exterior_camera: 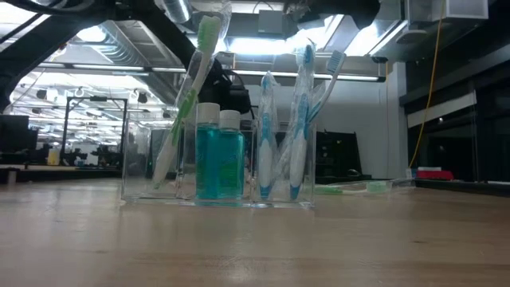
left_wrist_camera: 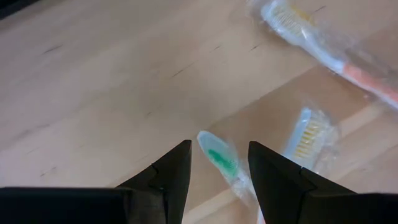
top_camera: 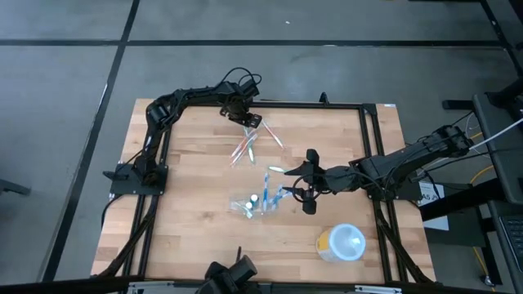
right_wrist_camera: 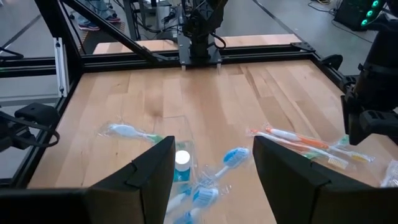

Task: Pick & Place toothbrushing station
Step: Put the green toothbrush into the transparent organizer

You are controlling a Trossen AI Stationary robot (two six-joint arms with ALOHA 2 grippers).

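The toothbrushing station [top_camera: 257,202] – a clear plastic holder – stands near the middle of the worktop [top_camera: 180,220], with two teal bottles [exterior_camera: 219,155] and several wrapped toothbrushes [exterior_camera: 299,119] upright in it. The right pincer [top_camera: 306,186] hangs just beside it, its fingers partly apart and empty. The left pincer [top_camera: 248,119] sits at the far edge over loose wrapped toothbrushes [top_camera: 249,145], its fingers partly apart around a green-bristled toothbrush [left_wrist_camera: 219,158] – whether they touch it is unclear. A round white and yellow container [top_camera: 341,242] stands nearer the front.
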